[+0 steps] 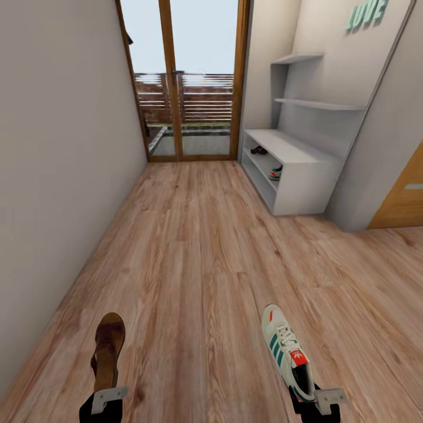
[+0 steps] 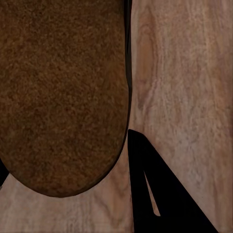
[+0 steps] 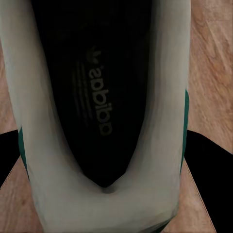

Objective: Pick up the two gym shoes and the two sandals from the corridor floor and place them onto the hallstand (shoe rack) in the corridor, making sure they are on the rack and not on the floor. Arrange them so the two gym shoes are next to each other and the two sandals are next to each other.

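Observation:
My left gripper (image 1: 109, 395) is shut on the heel of a brown sandal (image 1: 108, 346), held over the corridor floor (image 1: 194, 258) at the lower left. In the left wrist view the sandal's brown sole (image 2: 63, 92) looms beside a dark finger (image 2: 160, 194). At the lower right, my right gripper (image 1: 320, 400) is shut on the heel of a white gym shoe (image 1: 286, 349) with green stripes. The right wrist view looks into that gym shoe (image 3: 102, 97). The hallstand (image 1: 305, 176) stands ahead on the right. A second sandal (image 1: 259, 150) and a second gym shoe (image 1: 276, 172) lie in its low shelves.
Turquoise letters (image 1: 367, 14) and two wall shelves (image 1: 317, 104) hang above the hallstand. A glass door with a wooden frame (image 1: 182, 82) closes the corridor's far end. A plain wall (image 1: 59, 147) runs along the left, and a wooden door (image 1: 405, 200) shows at the right.

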Tool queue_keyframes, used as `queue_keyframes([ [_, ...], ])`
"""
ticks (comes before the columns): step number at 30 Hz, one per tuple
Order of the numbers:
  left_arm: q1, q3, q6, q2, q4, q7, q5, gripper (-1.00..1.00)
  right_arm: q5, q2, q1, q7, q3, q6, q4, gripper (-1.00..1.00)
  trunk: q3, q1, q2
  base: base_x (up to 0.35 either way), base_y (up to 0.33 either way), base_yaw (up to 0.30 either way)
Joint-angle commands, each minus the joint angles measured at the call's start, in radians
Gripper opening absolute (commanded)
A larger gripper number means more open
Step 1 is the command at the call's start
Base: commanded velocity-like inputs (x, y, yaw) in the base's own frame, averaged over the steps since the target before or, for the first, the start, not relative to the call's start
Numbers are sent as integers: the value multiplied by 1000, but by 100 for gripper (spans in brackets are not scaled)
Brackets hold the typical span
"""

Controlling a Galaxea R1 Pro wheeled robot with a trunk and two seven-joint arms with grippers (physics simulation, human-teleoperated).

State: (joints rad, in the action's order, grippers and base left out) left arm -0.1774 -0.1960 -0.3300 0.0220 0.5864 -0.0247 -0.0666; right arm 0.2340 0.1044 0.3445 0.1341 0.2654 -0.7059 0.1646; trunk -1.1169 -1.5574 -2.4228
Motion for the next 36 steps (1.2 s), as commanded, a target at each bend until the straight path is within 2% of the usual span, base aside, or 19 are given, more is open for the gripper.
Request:
queue_keyframes([
  [1,-1,-2,-3,0,0,-3,-10,-100,4,0,1,7,9,-3,0,-100,-1,0,0,339,0,0],
  [6,-1,-2,-3,0,0,-3,-10,-100,4,0,1,7,9,-3,0,-100,-1,0,0,339,0,59],
  [15,-1,-3,-3,0,0,-3,-9,-100,4,0,0,7,9,-3,0,-100,-1,0,0,339,0,231],
  [36,-1,-2,-3,0,0,-3,-9,-100,4,0,0,6,9,-3,0,-100,-1,0,0,339,0,8],
])
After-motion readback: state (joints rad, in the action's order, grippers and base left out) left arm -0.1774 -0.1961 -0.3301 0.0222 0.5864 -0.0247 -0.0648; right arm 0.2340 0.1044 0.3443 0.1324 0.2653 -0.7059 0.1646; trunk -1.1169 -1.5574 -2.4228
